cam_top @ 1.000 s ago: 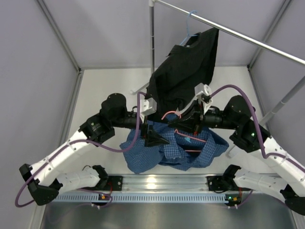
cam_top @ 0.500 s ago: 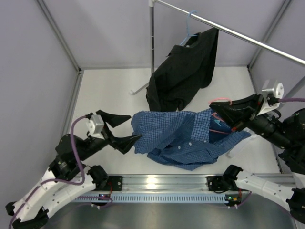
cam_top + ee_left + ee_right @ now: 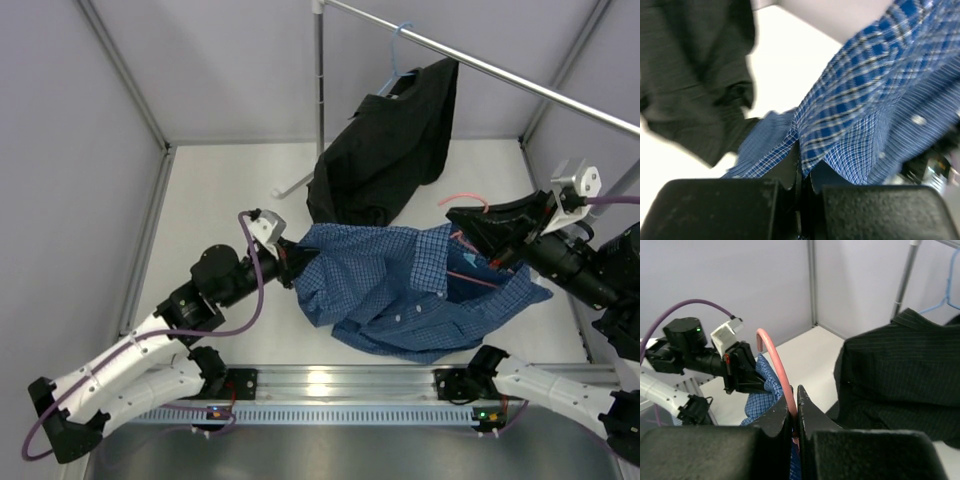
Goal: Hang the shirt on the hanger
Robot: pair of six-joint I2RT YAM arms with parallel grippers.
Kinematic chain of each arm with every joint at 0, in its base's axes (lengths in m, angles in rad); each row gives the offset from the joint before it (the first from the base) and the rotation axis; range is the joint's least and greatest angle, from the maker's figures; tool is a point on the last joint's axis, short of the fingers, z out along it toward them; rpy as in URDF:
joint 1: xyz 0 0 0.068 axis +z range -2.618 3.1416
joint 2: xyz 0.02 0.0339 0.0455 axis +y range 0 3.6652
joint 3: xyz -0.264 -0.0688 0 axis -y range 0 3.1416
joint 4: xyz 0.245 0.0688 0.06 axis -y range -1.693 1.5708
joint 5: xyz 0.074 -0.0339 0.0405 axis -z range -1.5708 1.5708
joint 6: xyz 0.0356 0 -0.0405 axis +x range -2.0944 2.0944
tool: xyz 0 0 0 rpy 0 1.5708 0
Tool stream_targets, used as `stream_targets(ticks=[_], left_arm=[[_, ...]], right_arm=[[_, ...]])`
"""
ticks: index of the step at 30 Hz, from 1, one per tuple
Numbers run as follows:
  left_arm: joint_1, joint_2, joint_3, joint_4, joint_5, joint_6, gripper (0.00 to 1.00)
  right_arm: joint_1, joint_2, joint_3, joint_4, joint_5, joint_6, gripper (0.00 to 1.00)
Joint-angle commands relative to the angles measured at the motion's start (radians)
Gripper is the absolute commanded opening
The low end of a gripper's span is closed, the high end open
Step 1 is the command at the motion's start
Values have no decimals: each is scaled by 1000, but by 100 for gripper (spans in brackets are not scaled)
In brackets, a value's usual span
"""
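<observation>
The blue checked shirt [image 3: 400, 290] hangs stretched between my two arms above the white floor. My left gripper [image 3: 292, 264] is shut on the shirt's left edge; in the left wrist view the fabric [image 3: 875, 95] is pinched between the jaws of that gripper [image 3: 799, 167]. The pink hanger [image 3: 468, 205] has its hook sticking up at the right, and its lower wire runs inside the shirt. My right gripper [image 3: 468, 222] is shut on the hanger's neck; in the right wrist view the pink wire [image 3: 776, 362] rises from between the closed jaws of my right gripper [image 3: 795, 399].
A black shirt [image 3: 385, 150] hangs on a light blue hanger [image 3: 400, 55] from the metal rail [image 3: 520, 80] at the back. The rail's upright pole [image 3: 319, 90] stands behind the blue shirt. Grey walls enclose the floor on both sides.
My left gripper moved left from near the centre, where it stood open, and closed on the shirt's left edge. The shirt has lifted slightly there. The right gripper has moved up and to the right with the hanger.
</observation>
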Motion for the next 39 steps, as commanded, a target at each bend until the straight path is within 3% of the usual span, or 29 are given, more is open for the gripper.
stream_targets(ticks=[1,3,7,9,15,17,18,19,20,21,27,32,35,39], left_arm=[[0,-21,27,53,-301,-60,0],[0,-42,16,42,-484,-113,0],[0,-67,4,-44,-634,-167,0],[2,-67,-2,-42,-625,-180,0],[0,-19,19,30,-358,-141,1],[0,-6,31,27,-311,-128,14],[0,-1,43,27,-291,-117,25],[0,-5,50,25,-277,-106,66],[0,-12,57,21,-268,-92,96],[0,-19,68,5,-257,-79,98],[0,-79,261,-93,-138,34,98],[0,235,652,-322,114,124,98],[0,417,843,-476,318,254,98],[-3,627,1000,-608,556,345,98]], right_arm=[[15,-16,32,19,150,-9,0],[13,-42,-5,34,202,-19,0],[15,-117,-98,129,349,-12,0],[15,-140,-127,154,362,-4,0],[15,-100,-109,166,307,5,0],[15,-94,-100,165,307,2,0],[15,-93,-97,165,299,2,0],[15,-96,-94,165,293,2,0],[15,-96,-89,163,292,1,0],[15,-99,-89,163,284,1,0],[15,-68,-49,87,268,-24,0],[15,-60,-83,48,191,-52,0],[15,-57,-103,22,144,-61,0],[15,-62,-126,-2,19,-105,0]])
